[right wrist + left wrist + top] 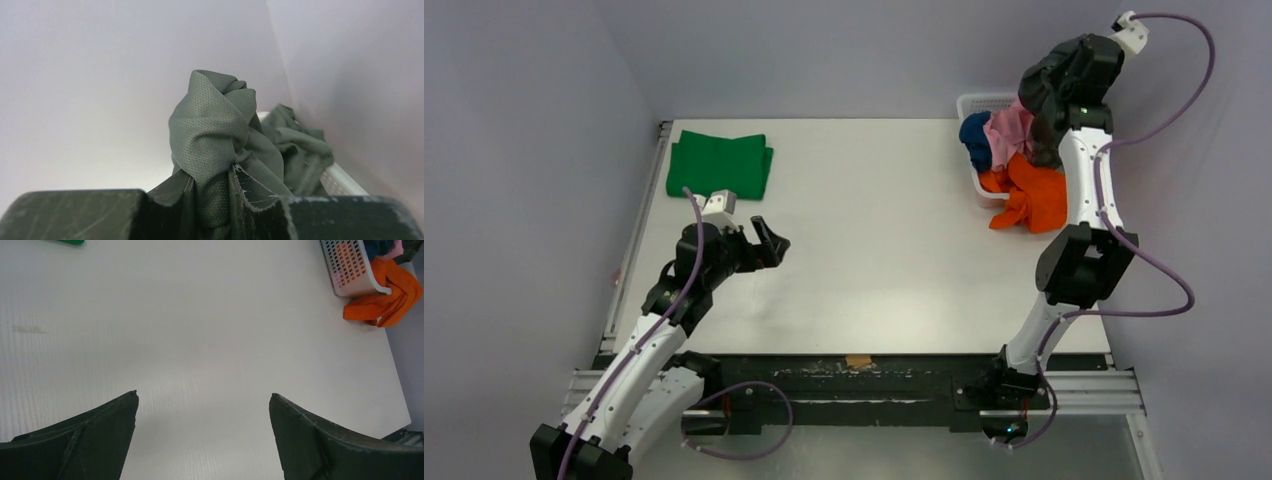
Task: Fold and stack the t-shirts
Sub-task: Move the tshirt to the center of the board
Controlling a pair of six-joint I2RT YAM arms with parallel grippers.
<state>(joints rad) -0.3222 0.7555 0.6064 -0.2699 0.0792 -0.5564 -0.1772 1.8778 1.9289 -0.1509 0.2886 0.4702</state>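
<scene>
Right tool (210, 176) is clamping a bunch of the dark grey t-shirt (210, 125) over the basket (980, 99).
Nearest, the left tool (202, 397) is hovering with jaws apart above the table (874, 250), probably waiting to help spread cloth. Farther back, the green t-shirt (719, 163) is lying folded at the far-left corner, likely starting the stack. Far right, the orange t-shirt (1029, 200), pink t-shirt (1007, 133) and navy t-shirt (974, 135) are spilling from the basket; no writing is showing.

5 t-shirts (720, 163) (974, 135) (1007, 135) (1034, 195) (215, 130); 1 basket (980, 102); 2 arms (649, 345) (1079, 180); 1 table (874, 220)
</scene>
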